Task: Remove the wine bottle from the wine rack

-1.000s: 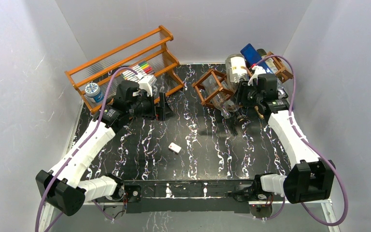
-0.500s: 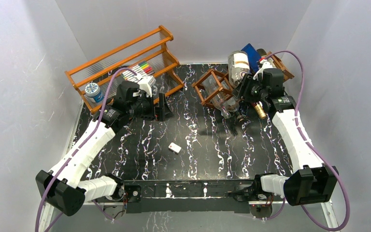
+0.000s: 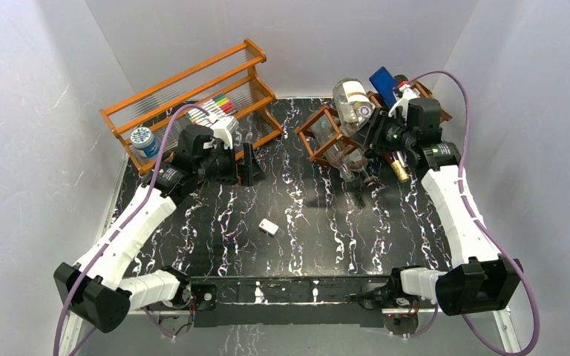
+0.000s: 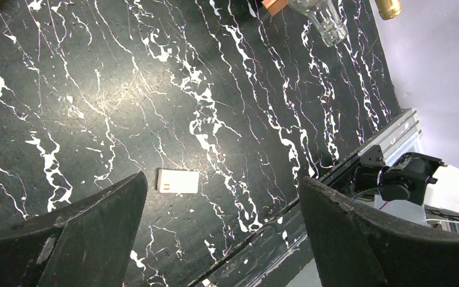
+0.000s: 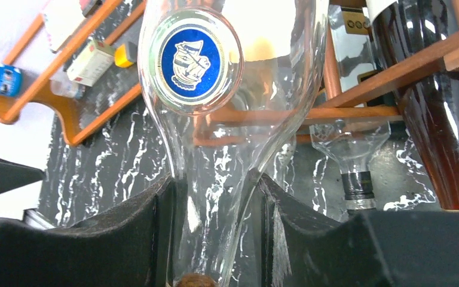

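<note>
The wine rack (image 3: 328, 132), a dark reddish-brown lattice, stands at the back right of the table. My right gripper (image 3: 381, 135) is shut on the neck of a clear wine bottle (image 3: 351, 101) with a round blue seal. It holds the bottle tilted up over the rack. In the right wrist view the neck (image 5: 218, 179) sits between both fingers (image 5: 155, 221), with the rack's bars (image 5: 388, 72) behind. My left gripper (image 3: 251, 165) is open and empty above the table, left of the rack. In the left wrist view (image 4: 224, 197) it holds nothing.
A second clear bottle (image 3: 344, 159) and a dark bottle with a gold cap (image 3: 398, 171) lie in the rack. An orange tiered shelf (image 3: 193, 96) with markers and a jar stands at the back left. A small white card (image 3: 269, 227) lies mid-table. Grey walls enclose the table.
My right gripper has risen and moved back, swinging the clear bottle's body up and leftward over the rack. The left arm has not moved.
</note>
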`<state>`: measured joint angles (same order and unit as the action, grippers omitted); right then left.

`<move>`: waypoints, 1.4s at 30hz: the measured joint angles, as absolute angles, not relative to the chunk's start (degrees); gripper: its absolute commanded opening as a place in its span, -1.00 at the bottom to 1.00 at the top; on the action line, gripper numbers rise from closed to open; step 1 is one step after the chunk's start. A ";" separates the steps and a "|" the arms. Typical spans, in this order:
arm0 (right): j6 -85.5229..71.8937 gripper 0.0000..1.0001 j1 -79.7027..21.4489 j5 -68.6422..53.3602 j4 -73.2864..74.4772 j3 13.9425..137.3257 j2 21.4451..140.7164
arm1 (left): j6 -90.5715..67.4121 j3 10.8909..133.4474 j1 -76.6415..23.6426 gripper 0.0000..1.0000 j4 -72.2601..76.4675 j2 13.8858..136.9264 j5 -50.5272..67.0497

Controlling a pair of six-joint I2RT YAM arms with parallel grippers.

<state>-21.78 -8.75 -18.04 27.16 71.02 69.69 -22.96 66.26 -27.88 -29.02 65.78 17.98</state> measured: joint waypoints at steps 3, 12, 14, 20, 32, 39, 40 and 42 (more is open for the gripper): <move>-24.21 -1.00 -8.75 -19.00 27.20 72.64 69.71 | -22.98 66.13 -27.88 0.96 -28.99 65.78 18.00; -32.73 -1.00 -8.73 -23.03 25.06 73.63 70.15 | -22.98 66.08 -27.88 0.96 -28.99 64.90 17.98; -33.76 -1.00 -8.75 -24.23 24.99 73.82 70.78 | -22.98 66.06 -27.88 0.96 -28.99 64.40 17.89; -34.59 -1.00 -10.35 -26.06 26.52 77.21 74.56 | -22.98 66.06 -27.88 0.96 -29.02 63.94 17.52; -34.57 -1.00 -24.77 -25.54 25.67 83.61 79.48 | -23.20 66.04 -27.88 0.96 -29.23 61.71 13.93; -36.95 -1.00 -31.09 -27.20 24.82 83.59 84.47 | -24.49 63.66 -27.88 0.96 -28.77 53.43 8.10; -37.39 -1.00 -31.55 -27.16 24.82 83.57 85.03 | -24.53 63.18 -27.88 0.96 -28.67 52.27 7.60; -38.54 -1.00 -32.45 -27.09 24.64 83.05 86.41 | -24.45 62.13 -27.88 0.96 -28.18 50.00 6.81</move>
